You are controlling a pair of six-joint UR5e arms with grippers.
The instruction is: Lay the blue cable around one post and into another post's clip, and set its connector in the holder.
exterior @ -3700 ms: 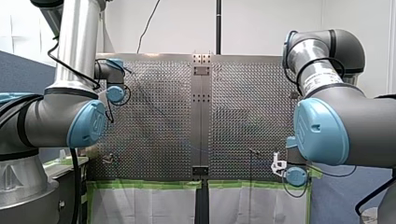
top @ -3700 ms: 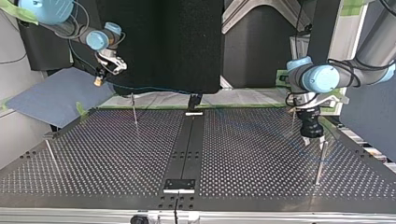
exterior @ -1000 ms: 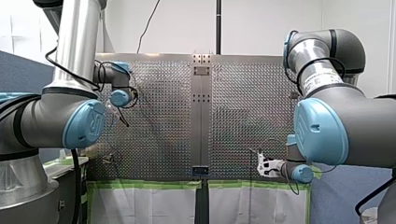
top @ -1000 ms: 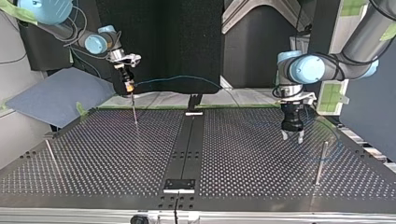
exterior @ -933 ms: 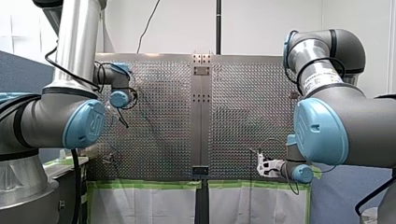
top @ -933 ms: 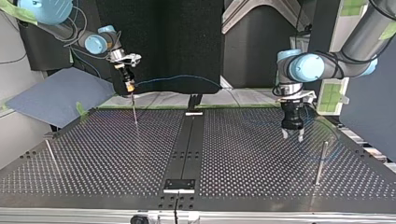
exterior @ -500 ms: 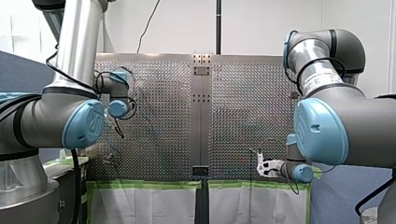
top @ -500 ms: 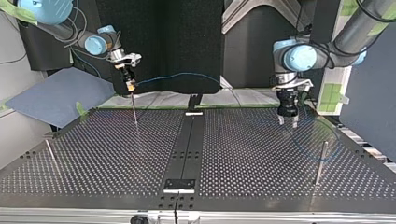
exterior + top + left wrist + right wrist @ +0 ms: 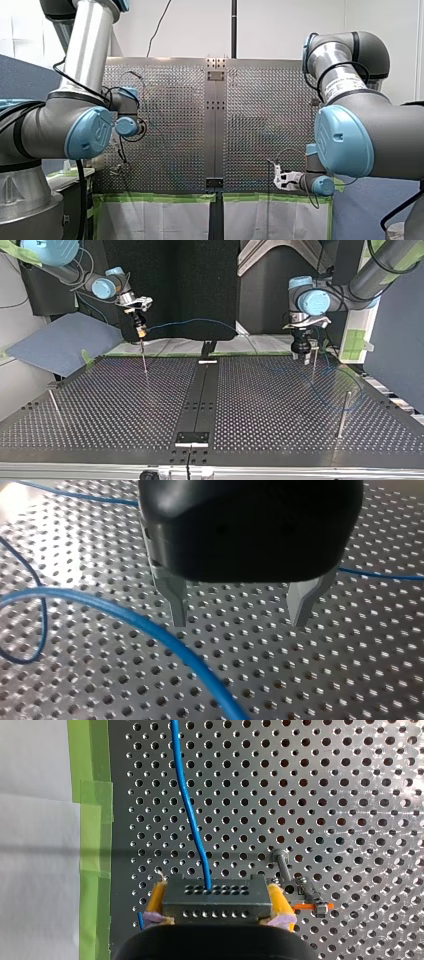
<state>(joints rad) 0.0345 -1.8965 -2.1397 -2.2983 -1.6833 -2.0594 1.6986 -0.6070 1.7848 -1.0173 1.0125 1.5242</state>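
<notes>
Right end effector (image 9: 217,904): yellow pads closed on the two sides of the connector (image 9: 217,895), which leaves the face where the cable exits unobstructed.
Connector: grey perforated block, carried clear of the bench (image 9: 100,405) and just beside a post with an orange-tipped clip (image 9: 295,890). It is not seated in any holder.
Blue cable (image 9: 187,805): leaves the connector and runs ahead over the perforated plate. In the top view it arcs through the air toward the centre rail, then lies in a loose loop on the bench near the tall post (image 9: 342,410). Whether it encircles that post cannot be told.
Left end effector (image 9: 239,605): metal fingers wide apart and holding nothing. The cable passes beside and below them, not between them.
Slim post (image 9: 314,367): just beside the left end effector in the top view.
Placement rationale (judgement): one arm anchors the connector end while the other is open and low, ready to take up slack.
Progress (judgement): routing incomplete, with the clip and the holder both unfilled.
</notes>
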